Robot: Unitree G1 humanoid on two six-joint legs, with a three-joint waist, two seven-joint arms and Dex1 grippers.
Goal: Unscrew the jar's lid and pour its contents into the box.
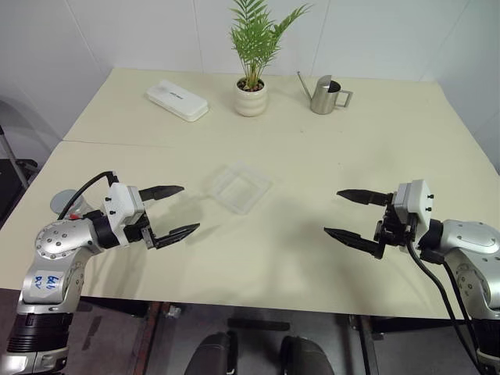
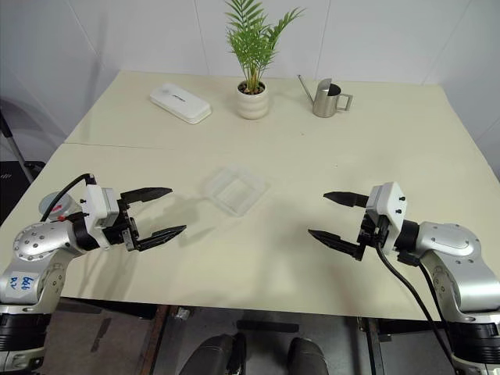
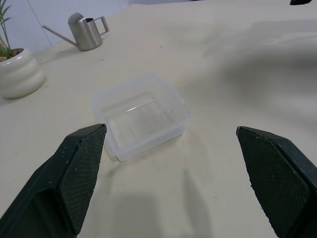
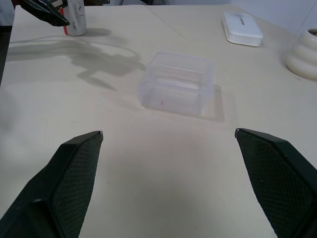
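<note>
Bright, even light from overhead falls on the cream table [image 1: 312,258], with no hard glare. Soft, blurred shadows of both arms lie on the table, and a fainter one sits beside the clear box [image 4: 178,84]. The head views are sharp throughout; in the wrist views the near black fingers [image 3: 74,178] look slightly soft.

flat white oblong plastic case [image 1: 177,101] far-left of worktop | potted green palm in white ribbed pot [image 1: 251,97] far edge, middle | steel watering can [image 1: 324,95] just right of it
</note>
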